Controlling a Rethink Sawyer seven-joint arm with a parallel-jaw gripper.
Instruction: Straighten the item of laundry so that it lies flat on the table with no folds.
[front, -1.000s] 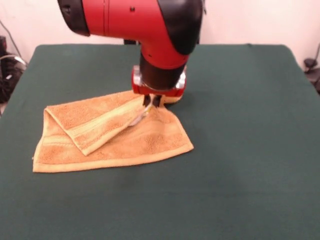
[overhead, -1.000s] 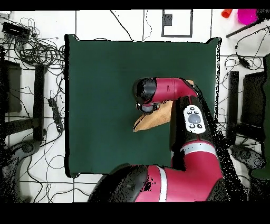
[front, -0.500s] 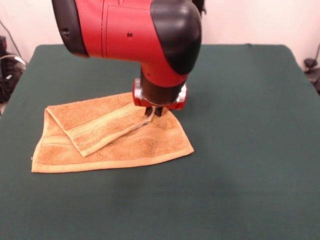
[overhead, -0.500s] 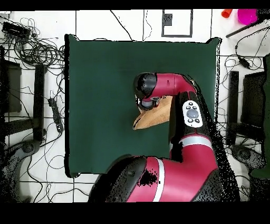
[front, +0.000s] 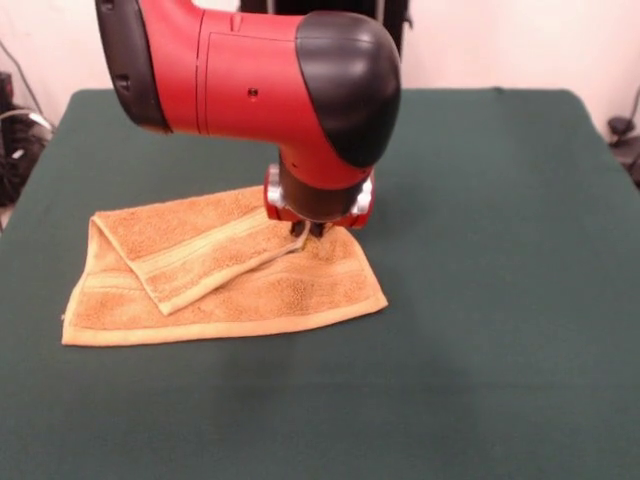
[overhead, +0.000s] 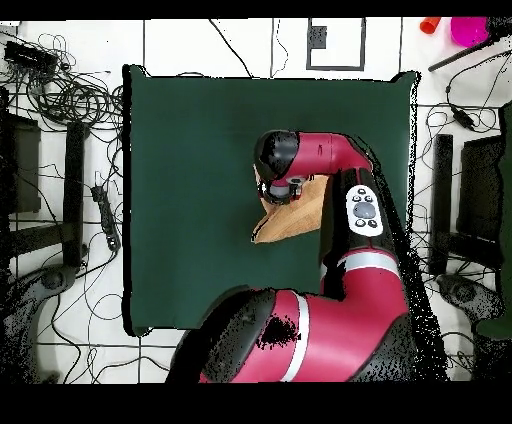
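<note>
Lying on green table (front: 480, 200), orange towel (front: 230, 290) with 1 corner folded over, gripper (front: 306, 230) on fold, grip unclear

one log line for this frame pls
phase: descending | end effector: at folded flap's corner, closure unclear | towel: still folded over | table

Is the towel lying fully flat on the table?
No, a striped flap of the towel lies folded over its left part.

the arm (front: 250, 70) hangs low, gripper (front: 308, 229) pointing down, jaws seemingly near closed.
</note>
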